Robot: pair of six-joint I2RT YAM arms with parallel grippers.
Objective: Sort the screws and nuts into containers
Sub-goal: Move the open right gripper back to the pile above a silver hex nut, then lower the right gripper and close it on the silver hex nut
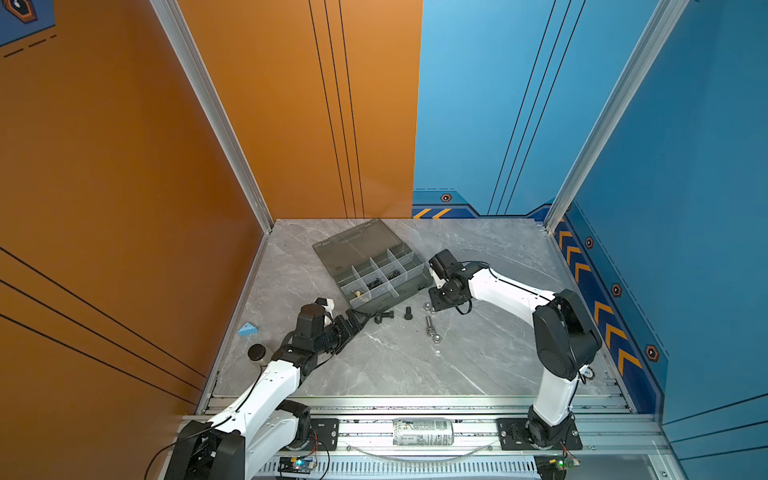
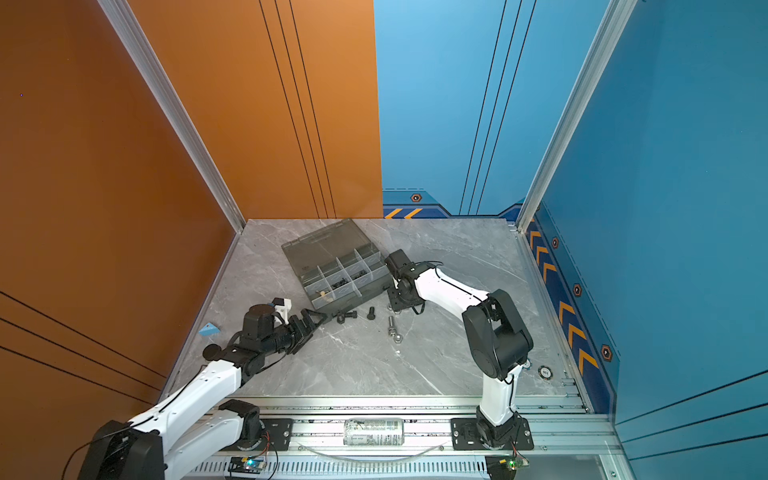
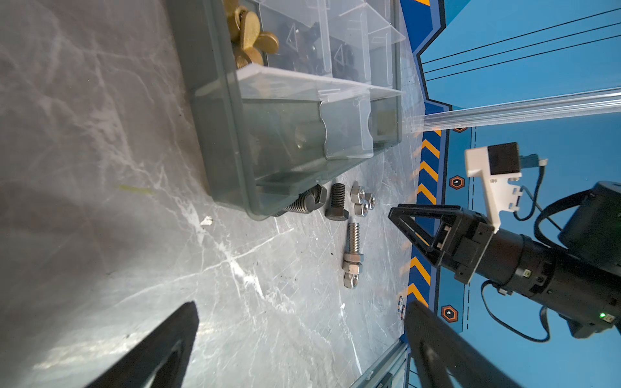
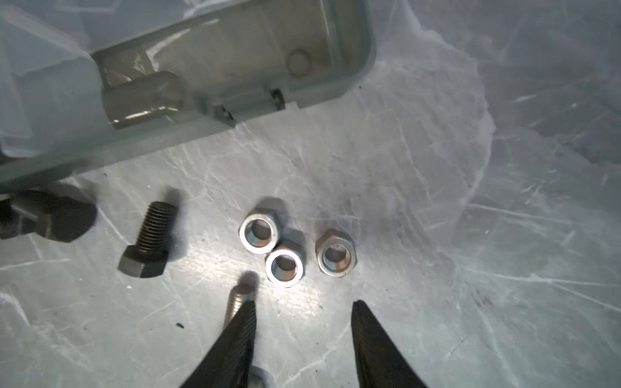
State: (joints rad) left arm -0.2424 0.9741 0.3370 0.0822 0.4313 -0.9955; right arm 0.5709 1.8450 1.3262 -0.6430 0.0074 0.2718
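Aluminium rail (image 1: 478,430) runs along the near edge, with a can (image 1: 423,432) lying on it. Beyond it is the grey marble table (image 1: 374,374). At its near left stands a small dark-capped jar (image 1: 257,353), with a blue triangular piece (image 1: 248,329) just beyond.

The left gripper (image 3: 301,304) lies low over the table left of centre, pointing toward the near corner of the organizer box (image 1: 399,296). Its fingers are spread wide with nothing between them.

To its right a silver screw (image 3: 352,236) lies on the table, with a silver nut (image 1: 436,338) touching its near end. Slightly farther, a black screw (image 4: 148,242) lies on its side. A second black screw (image 4: 43,218) to its left lies against the box's near wall.

Right of the black screws, three loose nuts (image 4: 285,265) lie flat on the table. Two of them touch and the third is just beside them. The right gripper (image 4: 304,302) hangs over them pointing down, jaws parted and empty.

Farther back, the box is open and its lid (image 1: 353,245) lies flat toward the far left. Of its compartments (image 1: 405,259), the near-left one holds brass-coloured pieces (image 3: 250,33) and two middle ones hold small black pieces (image 1: 376,284).
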